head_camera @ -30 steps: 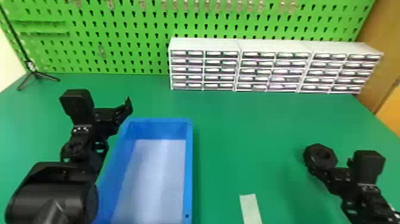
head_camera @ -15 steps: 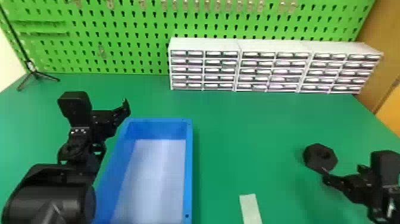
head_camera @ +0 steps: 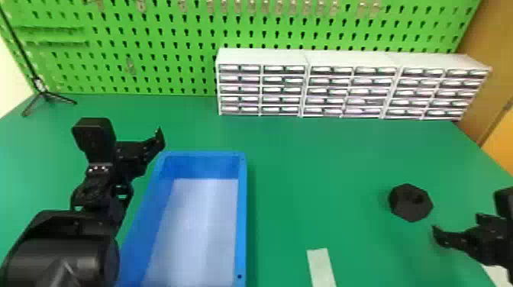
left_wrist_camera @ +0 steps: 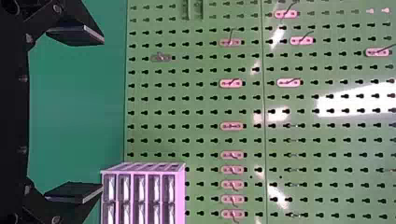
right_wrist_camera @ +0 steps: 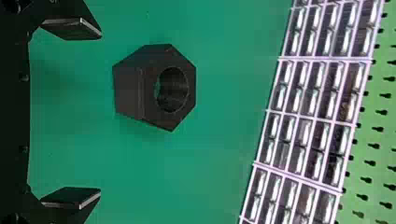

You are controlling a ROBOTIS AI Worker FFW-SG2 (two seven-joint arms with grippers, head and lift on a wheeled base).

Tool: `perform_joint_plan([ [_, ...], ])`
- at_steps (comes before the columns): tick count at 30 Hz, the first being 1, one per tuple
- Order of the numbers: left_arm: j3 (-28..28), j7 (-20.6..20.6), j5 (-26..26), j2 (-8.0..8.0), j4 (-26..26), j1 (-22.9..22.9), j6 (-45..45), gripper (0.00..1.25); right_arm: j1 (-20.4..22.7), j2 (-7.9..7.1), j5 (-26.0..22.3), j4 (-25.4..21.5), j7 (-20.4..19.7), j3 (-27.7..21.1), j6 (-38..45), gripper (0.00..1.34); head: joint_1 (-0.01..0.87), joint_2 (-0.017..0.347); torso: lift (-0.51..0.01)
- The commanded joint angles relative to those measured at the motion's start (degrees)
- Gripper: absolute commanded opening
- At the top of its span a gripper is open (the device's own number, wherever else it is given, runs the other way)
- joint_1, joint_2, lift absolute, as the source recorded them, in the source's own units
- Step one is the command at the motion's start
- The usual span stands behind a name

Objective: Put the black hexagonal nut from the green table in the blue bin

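R gripper (head_camera: 456, 222), fingers apart, nr black hex nut (head_camera: 404, 210), hole facing up, axis upright on green tbl (head_camera: 316, 171).

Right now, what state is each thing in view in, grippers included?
Black hexagonal nut: flat on the green table, hole up, ungripped.
Blue bin: upright, nut not inside.
Left gripper: open, holding nothing.
Right gripper: open, holding nothing.
Drawer cabinets: drawers apparently shut.
Tripod: standing, legs spread.

left arm (head_camera: 63, 248): is extending behind and below the left end effector (head_camera: 153, 143)
left fingers (left_wrist_camera: 77, 35): are standing wide apart
right end effector (head_camera: 457, 224): is hanging well to the right of the left end effector
right fingers (right_wrist_camera: 72, 29): are standing wide apart
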Motion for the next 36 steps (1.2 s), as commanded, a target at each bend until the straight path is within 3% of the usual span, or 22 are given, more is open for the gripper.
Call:
perform_joint_plan([
  [1,-0.11,-0.07,0.08,0.44,0.00,0.02,0.01,1.08,0.06,-2.28,0.41,-0.01,1.69,0.41,2.03,1.22,0.683,0.028,-0.096],
  [8,-0.03,0.02,0.08,0.79,0.00,0.02,0.01,1.08,-0.91,-6.14,1.47,0.17,5.99,2.43,4.13,1.22,0.683,0.028,-0.096],
  [22,-0.11,0.02,0.34,1.41,0.00,0.19,0.01,1.08,-1.79,-10.63,0.68,0.96,8.98,4.45,6.16,1.22,0.683,0.028,-0.096],
  [26,-0.11,0.02,0.34,1.49,0.00,0.19,0.01,1.08,-2.23,-11.24,0.68,1.31,9.51,4.27,6.24,1.22,0.683,0.028,-0.096],
  [36,0.06,0.02,0.34,1.58,0.00,0.28,0.01,1.08,-2.58,-11.15,0.85,1.49,9.60,4.19,6.24,1.22,0.683,0.028,-0.096],
])
